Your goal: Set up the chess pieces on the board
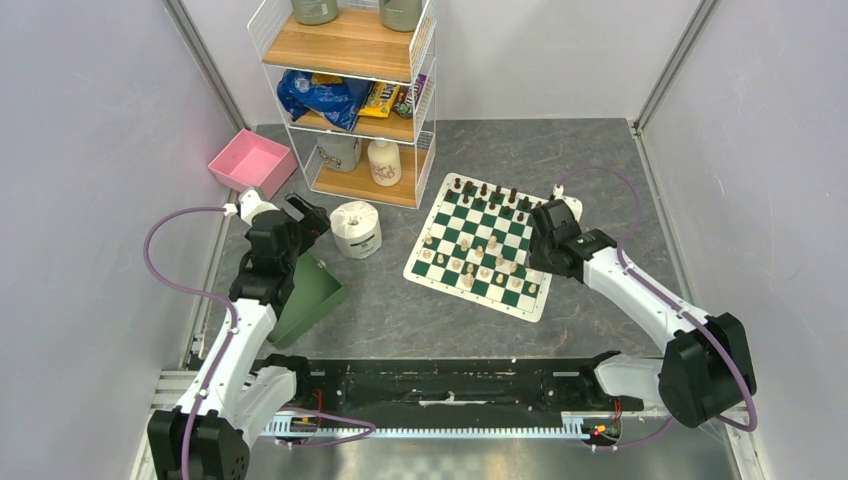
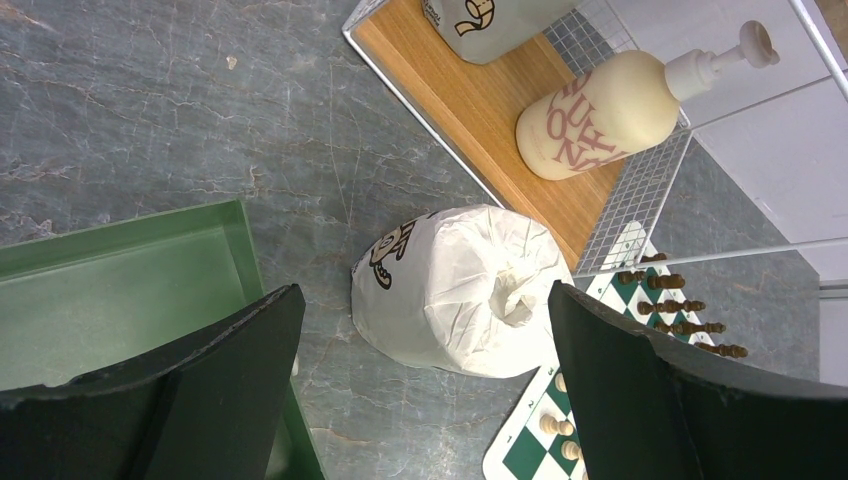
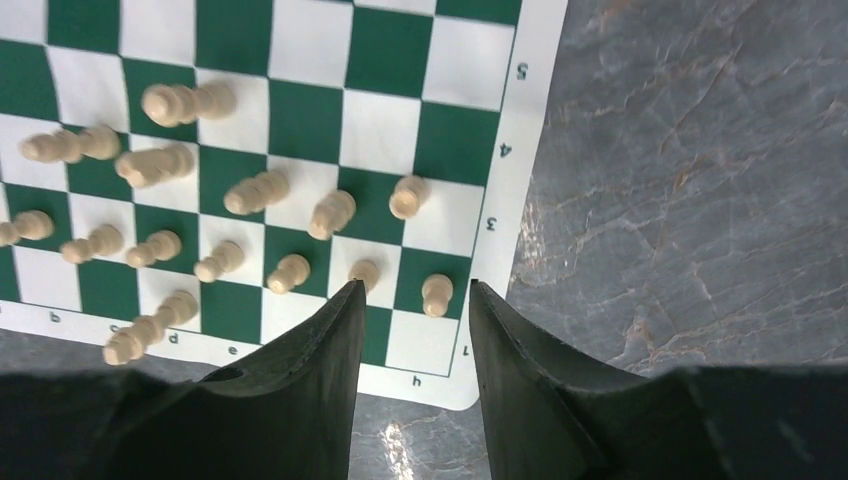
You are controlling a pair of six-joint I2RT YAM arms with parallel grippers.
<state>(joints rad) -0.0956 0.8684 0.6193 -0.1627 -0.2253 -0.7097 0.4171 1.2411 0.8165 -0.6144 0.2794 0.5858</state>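
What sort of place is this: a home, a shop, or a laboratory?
Probably a robot test cell in a laboratory: plain walls enclose one table, two arms are bolted at its edge, and the shelf and board look staged.

Left gripper [image 2: 425, 295]: dark fingers [image 2: 200, 380] at lower left and lower right, spread wide.
Wrapped toilet roll [image 2: 450, 290]: centre, on grey marbled table [image 2: 150, 120].
Green bin [image 2: 130, 270]: left edge.
Wire shelf [image 2: 480, 110] with cream pump bottle [image 2: 600, 115]: upper right.
Board [image 2: 520, 452], cream pieces [image 2: 555, 425], dark pieces [image 2: 680, 308]: lower right.
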